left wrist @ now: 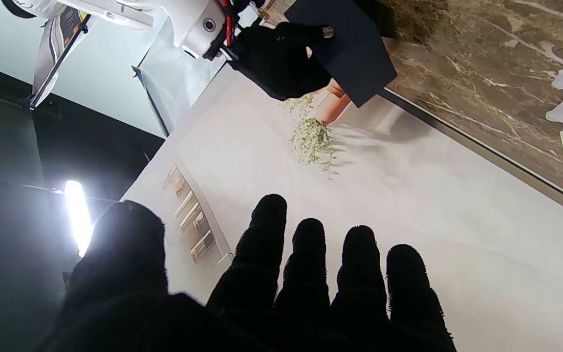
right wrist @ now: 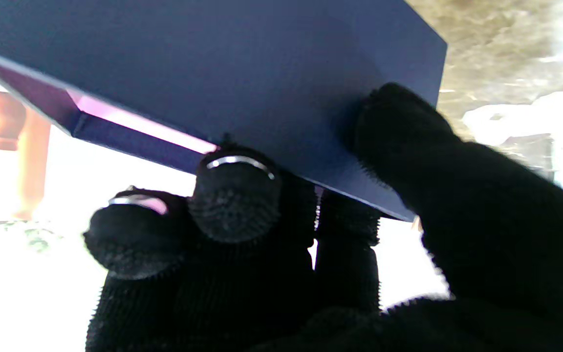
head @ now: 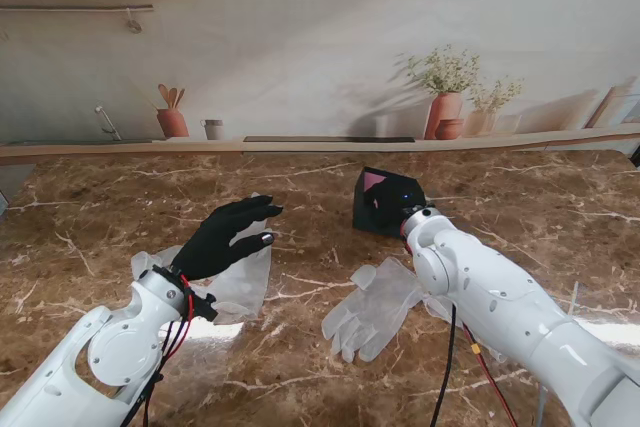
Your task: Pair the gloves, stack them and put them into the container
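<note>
Hovering over the marble table, the left hand is spread wide with its fingers apart and holds nothing; the left wrist view shows the fingers fanned against the pale backdrop wall. Taking the dark container as the landmark, this hand sits well to the left of it and slightly nearer to me. Under the hand lies a translucent glove, its edges spilling out past the wrist on the side toward me and toward the container. Bare marble lies between this glove and the container, with open tabletop running farther back to the table's far edge.

Nearer to me than the container, and a little left of it, a second translucent glove lies flat, fingers pointing toward me and the left. Its cuff end is partly hidden under the right forearm. It is clearly apart from the first glove, with a strip of bare table between them.

The container has its open side up, its pink inside face showing. The right hand is closed on the container's rim: in the right wrist view the thumb presses the dark outer wall while the other fingers curl under the rim. To the right of the container the table is open out to its edge.
</note>
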